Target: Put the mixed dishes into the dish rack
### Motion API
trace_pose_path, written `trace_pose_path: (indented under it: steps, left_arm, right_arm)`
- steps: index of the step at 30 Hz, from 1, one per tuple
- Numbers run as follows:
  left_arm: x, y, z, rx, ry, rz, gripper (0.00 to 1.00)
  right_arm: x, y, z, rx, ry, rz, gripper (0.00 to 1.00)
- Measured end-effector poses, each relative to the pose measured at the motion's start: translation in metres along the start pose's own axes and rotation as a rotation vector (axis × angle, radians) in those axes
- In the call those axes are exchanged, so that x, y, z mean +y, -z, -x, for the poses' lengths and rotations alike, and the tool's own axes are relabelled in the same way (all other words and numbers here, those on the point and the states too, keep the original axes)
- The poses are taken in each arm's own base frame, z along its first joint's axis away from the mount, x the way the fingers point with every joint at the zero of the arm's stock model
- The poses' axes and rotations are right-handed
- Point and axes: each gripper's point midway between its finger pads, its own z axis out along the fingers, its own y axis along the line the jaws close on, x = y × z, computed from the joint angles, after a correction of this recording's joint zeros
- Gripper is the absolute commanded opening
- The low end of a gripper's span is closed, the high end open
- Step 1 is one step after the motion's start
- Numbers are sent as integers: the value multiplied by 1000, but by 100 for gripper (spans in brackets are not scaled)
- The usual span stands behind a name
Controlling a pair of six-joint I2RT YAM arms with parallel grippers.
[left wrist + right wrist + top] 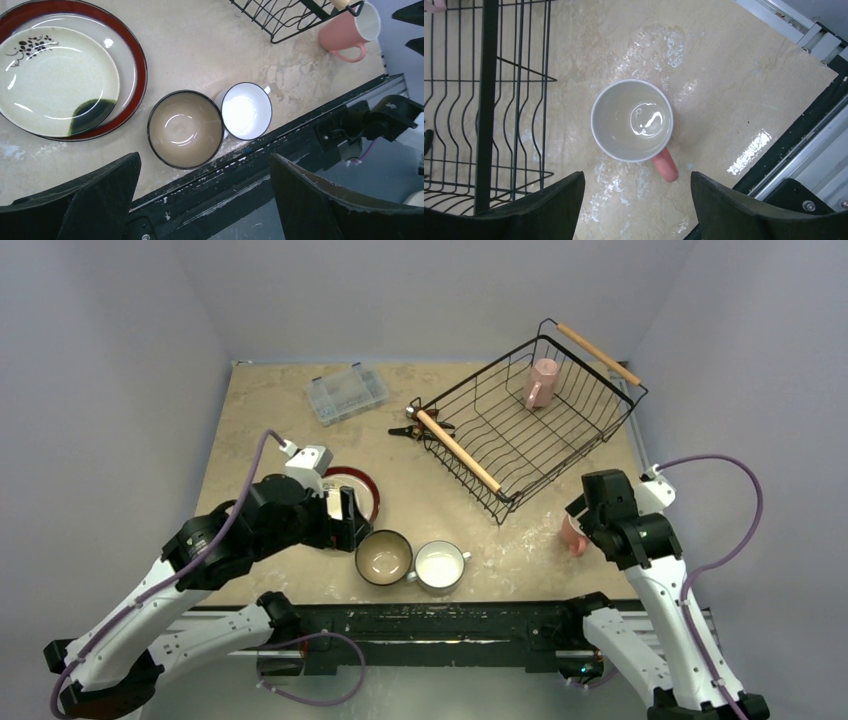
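The right gripper point(639, 200), fingers apart, hung over an upright pink mug point(632, 120) at frame centre, just right of the dish rack point(484, 100). The left gripper point(205, 200), also spread, hovered near the brown bowl point(185, 129) and white cup point(246, 110).

Open table point(734, 75) near and right of the near pink mug point(632, 120); dish rack point(486, 100) wall close on its far left. Bare wire floor inside, bar a second pink mug point(541, 383) in the far corner. Brown bowl point(384, 557) and white cup point(439, 566) touching: no gap between.
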Motion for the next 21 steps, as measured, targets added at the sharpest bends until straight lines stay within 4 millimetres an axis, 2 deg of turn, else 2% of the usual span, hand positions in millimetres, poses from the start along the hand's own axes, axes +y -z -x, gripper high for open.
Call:
trace_pose_path:
  steps: [6, 11, 13, 17, 21]
  left_arm:
    - [-7, 14, -6, -7, 57, -77, 99]
    - [-12, 14, -20, 37, 78, -123, 99]
    - [-14, 15, -21, 39, 80, -132, 95]
    - [-18, 16, -20, 39, 80, -153, 92]
    - [-27, 14, -16, 27, 83, -199, 91]
  right_arm:
    - [6, -13, 15, -77, -79, -17, 75]
    - [-12, -48, 16, -85, -149, -141, 74]
    - [-17, -57, 15, -83, -160, -169, 73]
    - [-19, -70, 15, -73, -190, -178, 67]
    - [-19, -85, 2, -35, -178, -182, 57]
